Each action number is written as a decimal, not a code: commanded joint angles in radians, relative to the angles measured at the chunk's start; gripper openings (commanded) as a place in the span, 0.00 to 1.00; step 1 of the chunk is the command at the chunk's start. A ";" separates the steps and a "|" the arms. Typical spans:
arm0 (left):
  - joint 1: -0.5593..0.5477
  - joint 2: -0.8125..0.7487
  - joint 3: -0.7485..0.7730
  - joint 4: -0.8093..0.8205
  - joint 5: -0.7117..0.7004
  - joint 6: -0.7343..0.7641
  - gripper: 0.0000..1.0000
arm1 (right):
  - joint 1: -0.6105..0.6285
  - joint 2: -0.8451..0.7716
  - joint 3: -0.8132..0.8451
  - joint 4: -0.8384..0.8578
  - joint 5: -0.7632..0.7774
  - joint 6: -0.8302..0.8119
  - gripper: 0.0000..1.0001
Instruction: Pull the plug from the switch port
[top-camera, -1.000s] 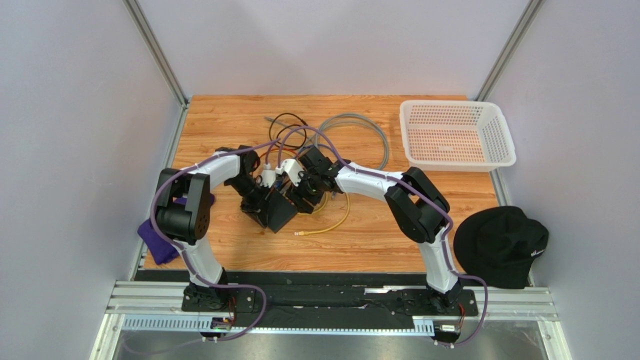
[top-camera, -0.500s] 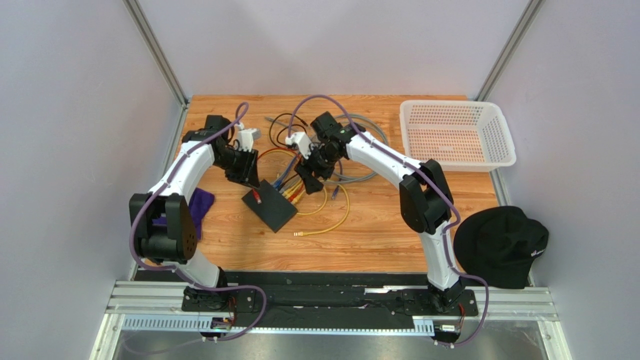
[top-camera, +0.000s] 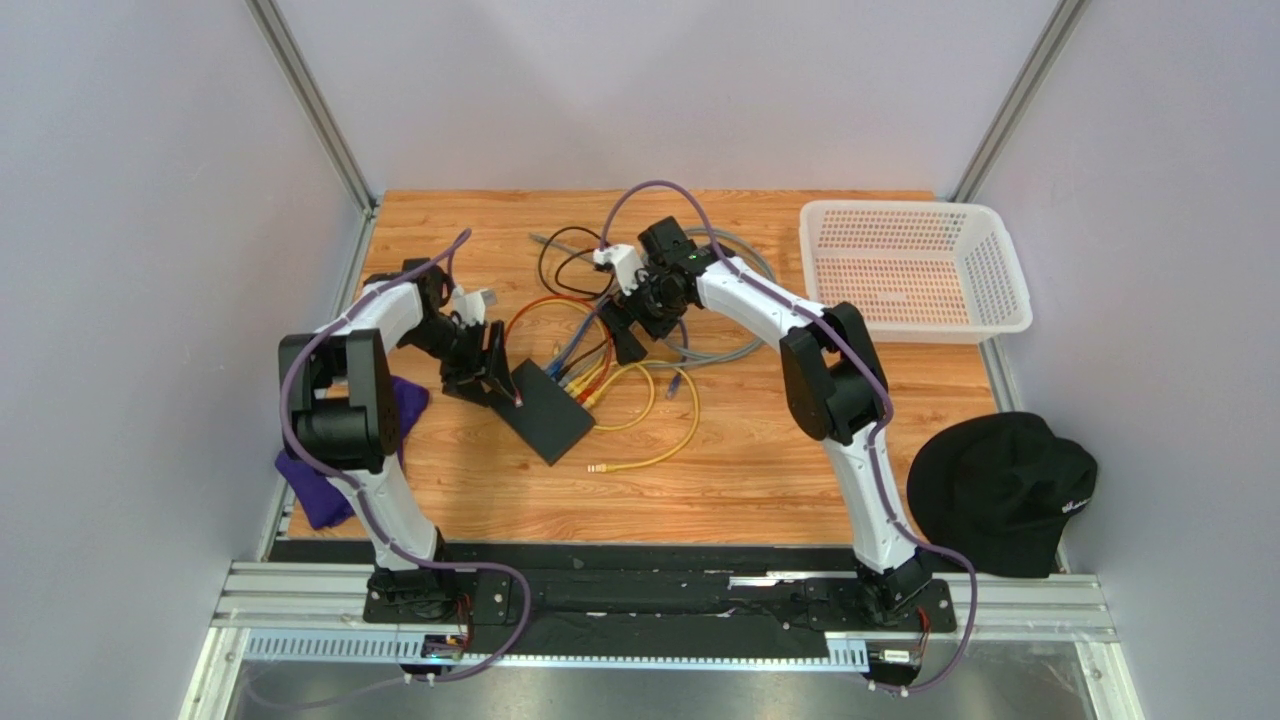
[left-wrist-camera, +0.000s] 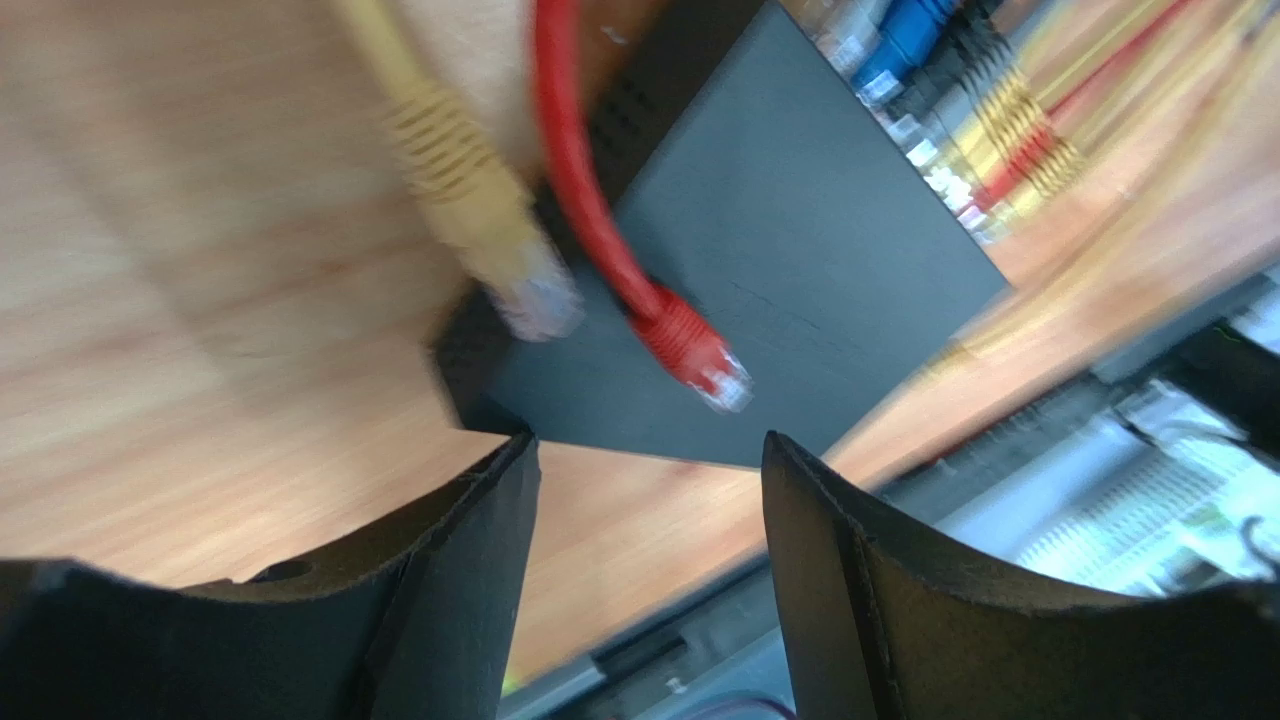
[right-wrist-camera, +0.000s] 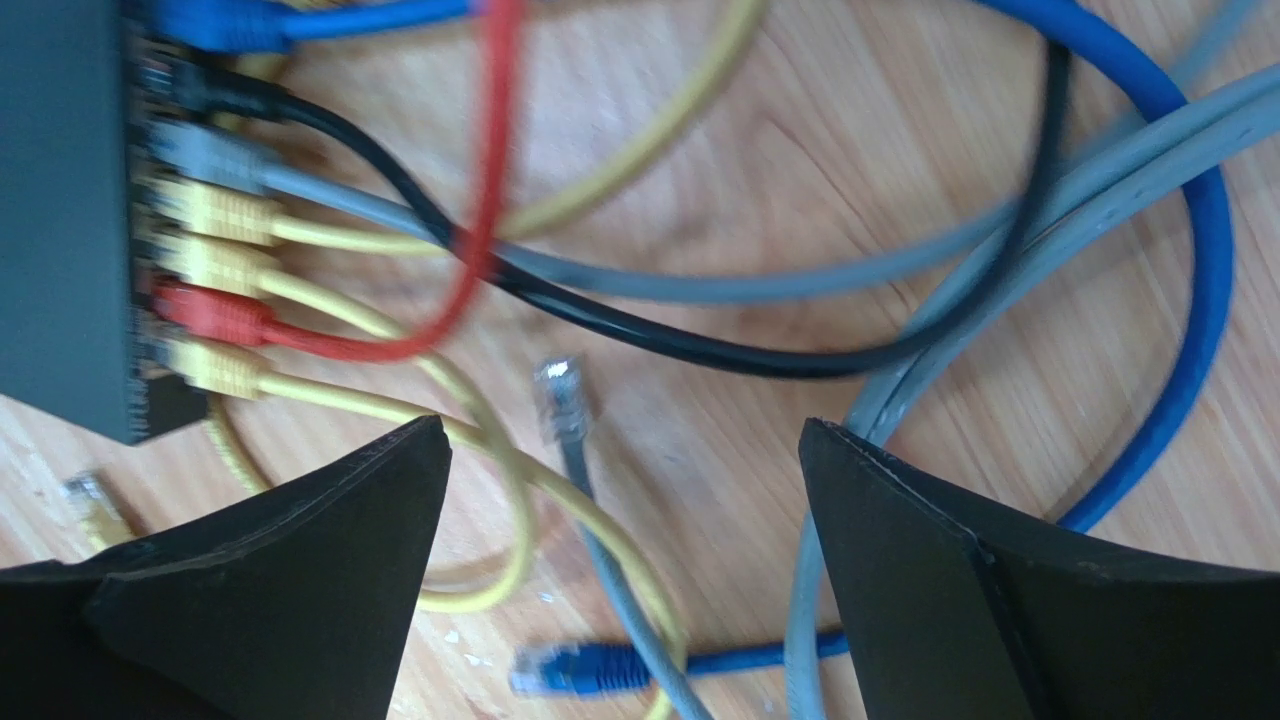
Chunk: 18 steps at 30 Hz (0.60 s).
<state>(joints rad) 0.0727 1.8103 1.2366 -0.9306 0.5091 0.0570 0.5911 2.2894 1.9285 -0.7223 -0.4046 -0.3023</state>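
Top external | switch (top-camera: 541, 408) mid-table, long axis diagonal, ports (top-camera: 579, 386) facing far-right | your right gripper (top-camera: 624, 333) nearer that plugged edge, wide apart, empty | left gripper (top-camera: 492, 374) by switch's left end, parted, empty

Top cam: high up, behind the arms (top-camera: 751, 300), looks down at the whole table (top-camera: 751, 480); far off, stuff looks small. L wrist cam: v. close, looks past its own fingers (left-wrist-camera: 436, 600) at the switch (left-wrist-camera: 781, 255), a bit blurry. R wrist cam: also close, looks down at the cables (right-wrist-camera: 721, 285) by the switch's socket edge. All 3 views share the switch & cables.
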 joint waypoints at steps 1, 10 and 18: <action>-0.002 0.079 0.044 -0.008 0.066 -0.020 0.67 | -0.036 -0.018 -0.068 0.053 0.023 0.029 0.97; -0.022 0.164 0.096 -0.014 0.091 -0.029 0.67 | -0.051 -0.083 -0.079 0.054 0.009 0.011 0.96; -0.031 0.184 0.110 -0.016 0.098 -0.028 0.65 | -0.088 -0.107 -0.095 0.055 0.035 -0.014 0.93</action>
<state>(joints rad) 0.0509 1.9488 1.3388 -1.0130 0.6521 0.0051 0.5331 2.2452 1.8462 -0.6865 -0.4107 -0.2867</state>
